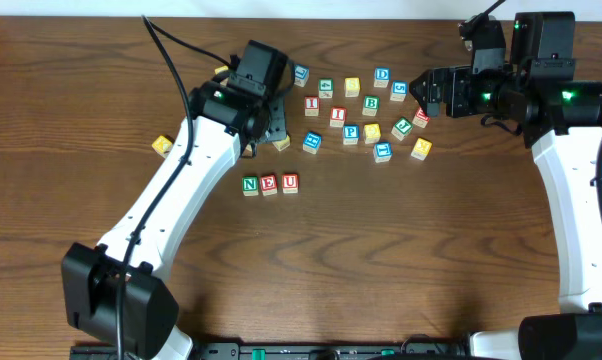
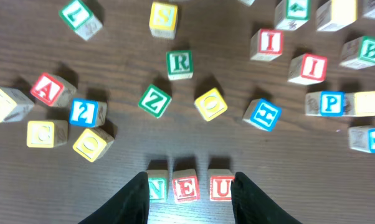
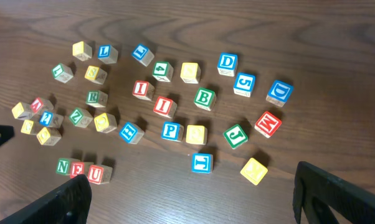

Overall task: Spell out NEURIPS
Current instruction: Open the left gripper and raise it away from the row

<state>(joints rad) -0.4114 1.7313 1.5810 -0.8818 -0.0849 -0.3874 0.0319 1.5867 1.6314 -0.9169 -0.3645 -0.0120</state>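
NEU row (image 1: 269, 184) sits nearest the near edge of the table (image 1: 401, 270), left of centre. Its long axis runs left to right, roughly parallel to that edge, and the U end lies a touch farther in. Letters face up and read from the near side; the open end points toward the right edge.

Left end effector (image 2: 190, 183) hangs just beyond, partly parted and empty.

Farther in, green R (image 2: 179, 63) lies face up, with Z (image 2: 154, 101) and yellow O (image 2: 210, 104) close by.

Risk: the fingers clip those neighbours on descent, or setting the R down shoves the row askew.

Right end effector (image 3: 190, 175) is spread wide and empty, toward the far right corner.
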